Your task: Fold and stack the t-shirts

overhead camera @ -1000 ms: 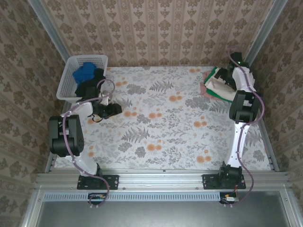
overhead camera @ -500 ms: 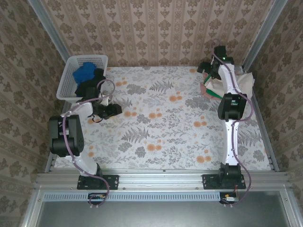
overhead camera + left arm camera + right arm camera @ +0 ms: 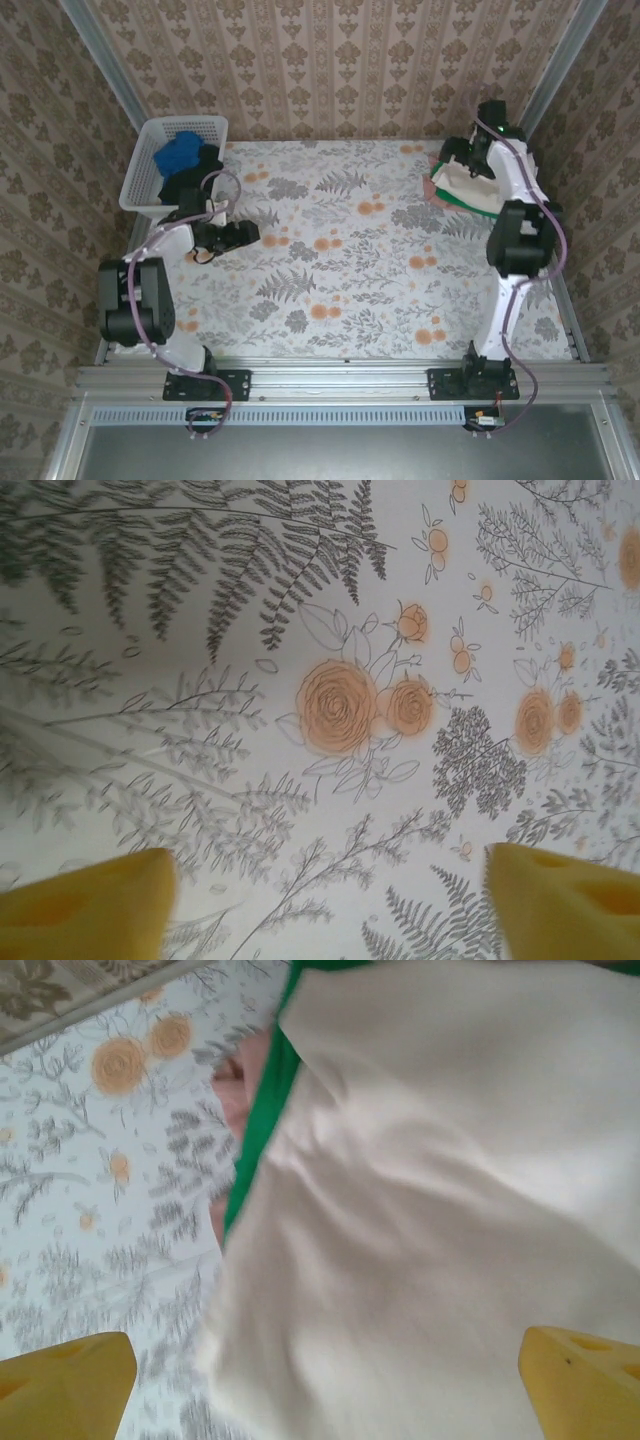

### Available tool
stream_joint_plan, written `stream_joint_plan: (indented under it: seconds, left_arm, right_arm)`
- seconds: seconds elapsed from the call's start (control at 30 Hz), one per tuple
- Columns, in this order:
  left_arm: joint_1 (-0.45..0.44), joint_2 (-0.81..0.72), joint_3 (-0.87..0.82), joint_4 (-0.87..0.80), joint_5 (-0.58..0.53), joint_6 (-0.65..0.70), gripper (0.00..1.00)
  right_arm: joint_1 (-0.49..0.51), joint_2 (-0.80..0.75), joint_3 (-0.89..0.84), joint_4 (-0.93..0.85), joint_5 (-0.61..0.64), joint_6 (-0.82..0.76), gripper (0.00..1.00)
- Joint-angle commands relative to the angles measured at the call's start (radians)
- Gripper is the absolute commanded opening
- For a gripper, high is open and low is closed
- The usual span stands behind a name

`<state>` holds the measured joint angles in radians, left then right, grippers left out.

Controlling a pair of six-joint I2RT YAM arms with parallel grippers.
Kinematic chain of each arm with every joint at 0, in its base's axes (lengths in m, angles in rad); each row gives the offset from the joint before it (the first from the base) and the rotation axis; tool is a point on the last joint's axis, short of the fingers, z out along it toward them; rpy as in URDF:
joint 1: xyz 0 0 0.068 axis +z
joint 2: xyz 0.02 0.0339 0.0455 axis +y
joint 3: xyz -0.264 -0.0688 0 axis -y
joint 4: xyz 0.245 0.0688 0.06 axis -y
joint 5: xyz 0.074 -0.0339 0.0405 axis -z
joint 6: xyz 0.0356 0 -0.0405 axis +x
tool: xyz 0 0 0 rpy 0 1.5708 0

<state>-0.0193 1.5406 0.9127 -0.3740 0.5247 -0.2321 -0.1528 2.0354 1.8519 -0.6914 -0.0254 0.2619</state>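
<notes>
A folded stack of t-shirts lies at the far right of the table, with the cream t-shirt (image 3: 468, 186) on top, a green one (image 3: 452, 199) under it and a pale pink edge (image 3: 437, 190) at the left. My right gripper (image 3: 466, 160) hovers over this stack, open. In the right wrist view its yellow fingertips (image 3: 66, 1384) stand wide apart above the cream t-shirt (image 3: 450, 1210), beside the green edge (image 3: 262, 1110). At the left my left gripper (image 3: 236, 235) hangs low over the floral tablecloth (image 3: 330, 610), open, with nothing between its fingers (image 3: 86, 904). A blue t-shirt (image 3: 180, 154) and a black one (image 3: 196, 172) lie in the basket.
The white lattice basket (image 3: 142, 180) stands at the back left corner, just behind my left arm. Metal frame rails (image 3: 330, 378) border the table, and patterned walls close in on three sides. The floral cloth covers the table (image 3: 340, 260) between the arms.
My left gripper has opened wider in place. My right gripper swung off toward the back left of the stack and has come back over the cream t-shirt.
</notes>
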Motion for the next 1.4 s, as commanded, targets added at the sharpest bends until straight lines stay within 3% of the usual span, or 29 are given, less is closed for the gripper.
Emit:
stream_joint_plan:
  seconds: [0.0,0.23,0.33,0.4,0.47,0.53,0.6,0.7,0.77,0.87,0.93,1.0,1.07,1.13,1.17,1.2,1.33,1.37]
  left_arm:
    - [-0.007,-0.145,-0.051,0.084,-0.154,-0.046,1.00]
    - [-0.004,-0.524,-0.311,0.331,-0.519,-0.050,1.00]
    - [-0.005,-0.659,-0.501,0.560,-0.593,0.058,1.00]
    - [-0.004,-0.686,-0.614,0.700,-0.685,0.065,1.00]
    - [0.010,-0.652,-0.671,0.783,-0.720,0.093,1.00]
    - [0.028,-0.564,-0.663,0.799,-0.676,0.160,1.00]
    - [0.042,-0.465,-0.596,0.758,-0.639,0.167,1.00]
    - [0.070,-0.324,-0.497,0.732,-0.588,0.191,1.00]
    - [0.090,-0.251,-0.462,0.777,-0.586,0.191,1.00]
    - [0.128,-0.181,-0.453,0.903,-0.516,0.170,1.00]
    - [0.133,-0.142,-0.436,0.942,-0.506,0.173,1.00]
    - [0.143,-0.118,-0.404,0.908,-0.473,0.173,1.00]
    - [0.142,-0.106,-0.391,0.900,-0.452,0.179,1.00]
    - [0.142,-0.094,-0.449,1.009,-0.441,0.141,1.00]
    - [0.143,-0.081,-0.489,1.147,-0.381,0.169,1.00]
    - [0.130,-0.096,-0.496,1.124,-0.365,0.186,1.00]
    - [0.033,0.016,-0.520,1.282,-0.472,0.280,1.00]
    - [0.029,-0.012,-0.501,1.196,-0.480,0.270,1.00]
  right_arm:
    - [-0.001,-0.305,-0.367,0.380,0.065,0.007,1.00]
    - [0.006,-0.828,-1.125,0.852,0.119,0.023,1.00]
    - [0.044,-0.913,-1.373,1.087,0.142,-0.055,1.00]
    - [0.062,-0.899,-1.449,1.150,0.182,-0.107,1.00]
    - [0.062,-0.846,-1.456,1.150,0.201,-0.099,1.00]
    - [0.062,-0.764,-1.439,1.204,0.178,-0.079,1.00]
    - [0.072,-0.705,-1.386,1.182,0.186,-0.082,1.00]
    - [0.089,-0.626,-1.420,1.390,0.170,-0.091,1.00]
    - [0.136,-0.597,-1.381,1.336,0.222,-0.128,1.00]
    - [0.214,-0.524,-1.444,1.534,0.208,-0.237,1.00]
    - [0.211,-0.478,-1.479,1.663,0.323,-0.195,1.00]
    - [0.210,-0.510,-1.460,1.565,0.314,-0.184,1.00]
    - [0.211,-0.500,-1.469,1.601,0.316,-0.191,1.00]
    - [0.212,-0.500,-1.470,1.607,0.317,-0.194,1.00]
    - [0.213,-0.506,-1.469,1.592,0.318,-0.191,1.00]
    - [0.213,-0.503,-1.468,1.594,0.318,-0.192,1.00]
    - [0.213,-0.506,-1.468,1.593,0.318,-0.191,1.00]
    - [0.213,-0.502,-1.468,1.595,0.317,-0.191,1.00]
